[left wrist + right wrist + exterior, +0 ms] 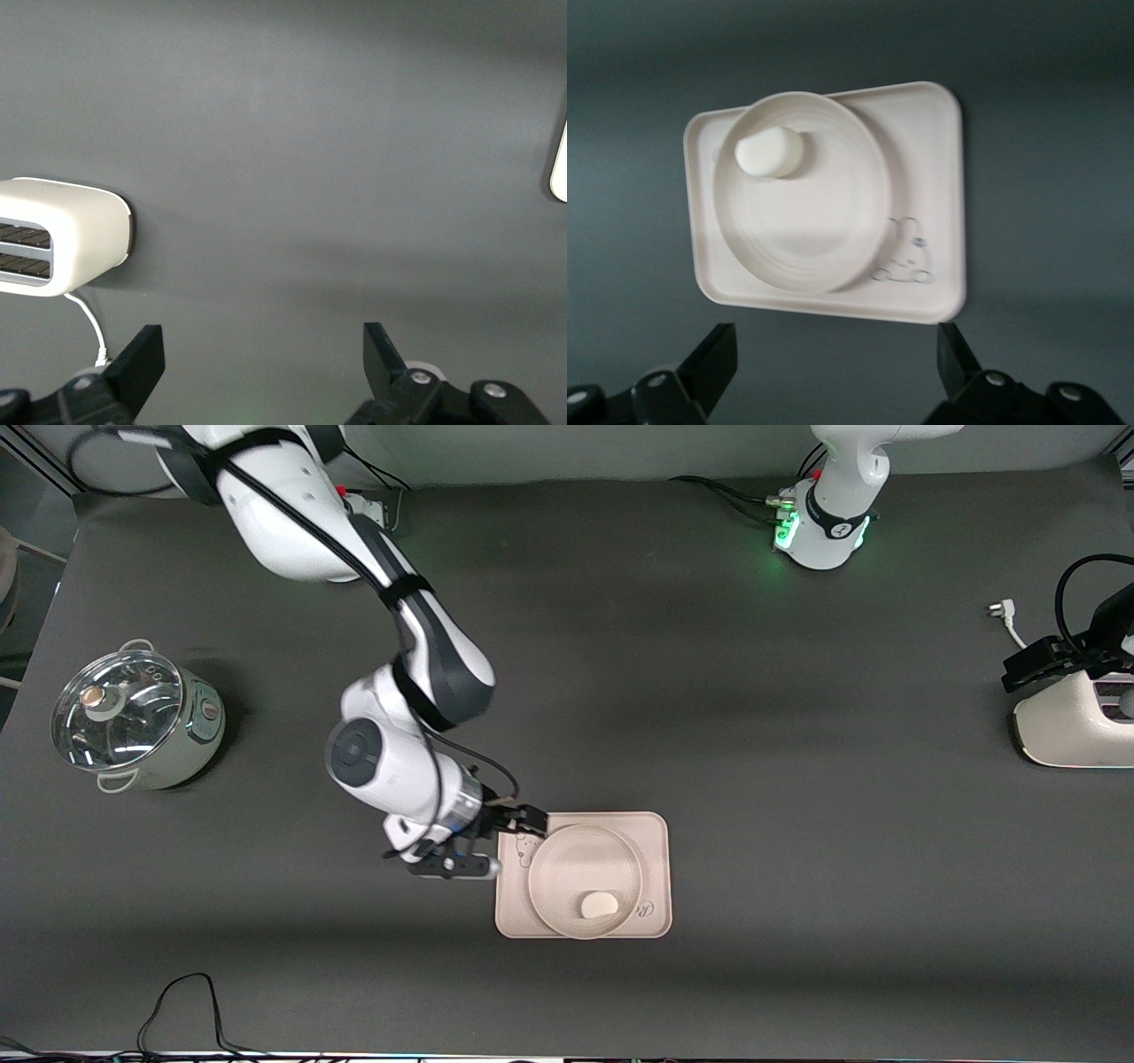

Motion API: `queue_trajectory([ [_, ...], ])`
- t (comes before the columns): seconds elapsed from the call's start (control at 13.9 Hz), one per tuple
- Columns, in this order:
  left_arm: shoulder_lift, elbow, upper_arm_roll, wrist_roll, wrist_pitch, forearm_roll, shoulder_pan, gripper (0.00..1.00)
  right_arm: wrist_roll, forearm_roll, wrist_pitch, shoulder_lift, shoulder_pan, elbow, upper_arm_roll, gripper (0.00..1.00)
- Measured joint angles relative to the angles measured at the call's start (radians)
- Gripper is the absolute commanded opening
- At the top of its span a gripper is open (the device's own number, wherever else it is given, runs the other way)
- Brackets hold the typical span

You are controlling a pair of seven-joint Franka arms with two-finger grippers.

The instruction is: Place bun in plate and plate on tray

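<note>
Nearest the front camera lies the bun, a small off-white lump in the plate, close to the plate's rim on the side toward that camera. That round cream plate sits on the tray, filling most of it and reaching the tray's edge nearest the camera. A cartoon animal print shows on the bare part of the tray beside the plate, seen clearly in the right wrist view. All three lie on the dark counter, toward its front edge.

Over the tray's corner toward the right arm's end hovers the right gripper, its fingers spread wide and holding nothing. Well apart, at the counter's edge on the left arm's end, the left gripper hangs over a white toaster, likewise spread and empty. A lidded pot stands near the counter's edge on the right arm's end.
</note>
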Motion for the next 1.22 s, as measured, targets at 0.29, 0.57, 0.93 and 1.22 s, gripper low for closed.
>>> queue_trajectory([
  [0.29,0.000,0.003,0.001,0.000,0.000,-0.001,0.000,1.00,-0.194,-0.011,-0.006,-0.289,-0.008,-0.344,-0.159,1.00],
  [0.57,0.000,0.004,0.001,0.000,0.000,-0.004,0.000,1.00,-0.204,-0.256,-0.191,-0.561,-0.030,-0.493,-0.233,1.00],
  [0.93,0.000,0.013,0.007,0.000,0.000,-0.007,0.005,1.00,-0.202,-0.339,-0.526,-0.693,-0.267,-0.352,-0.115,1.00],
  [1.22,0.000,0.019,0.008,0.000,0.000,-0.011,0.008,1.00,-0.200,-0.339,-0.593,-0.690,-0.388,-0.277,0.012,1.00],
])
